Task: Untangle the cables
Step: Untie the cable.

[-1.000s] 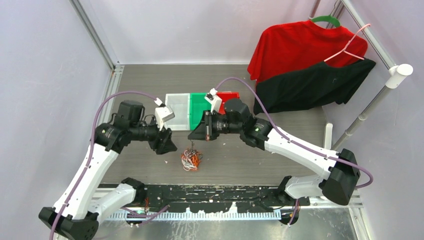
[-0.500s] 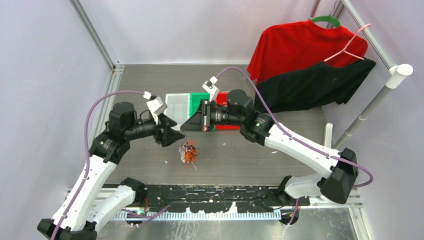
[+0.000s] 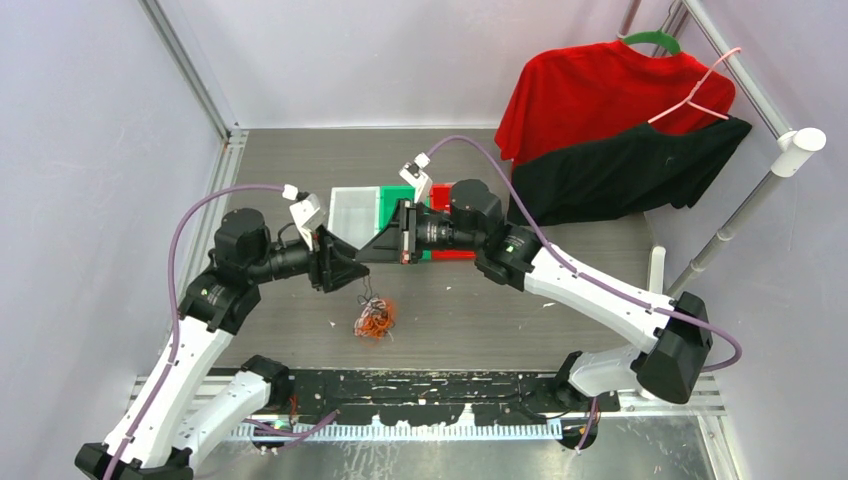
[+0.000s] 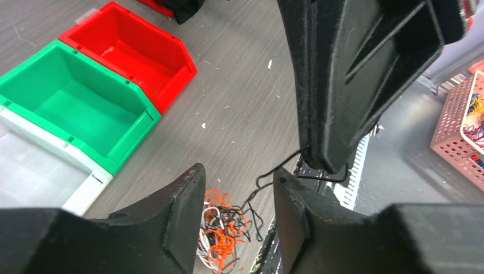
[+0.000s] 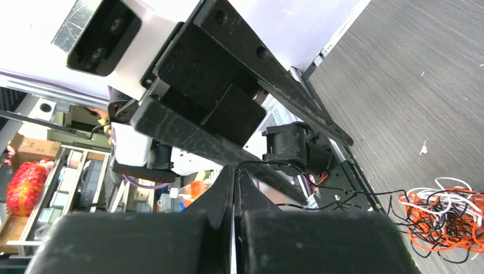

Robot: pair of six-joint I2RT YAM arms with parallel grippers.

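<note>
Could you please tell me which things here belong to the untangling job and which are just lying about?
Job: cable tangle; black cable pinched by right gripper; left gripper, open.
Lying about: white bin; green bin; red bin; red shirt; black shirt.

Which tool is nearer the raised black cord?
Right. The right tool is shut on the black cord; the left tool is open, its fingers either side of the strand in the wrist view, not gripping it.

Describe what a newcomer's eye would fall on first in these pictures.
The right end effector, shut on a black cable, meets the open left end effector tip to tip over the table. Below lies an orange, black and white cable tangle. A red shirt hangs far right.
</note>
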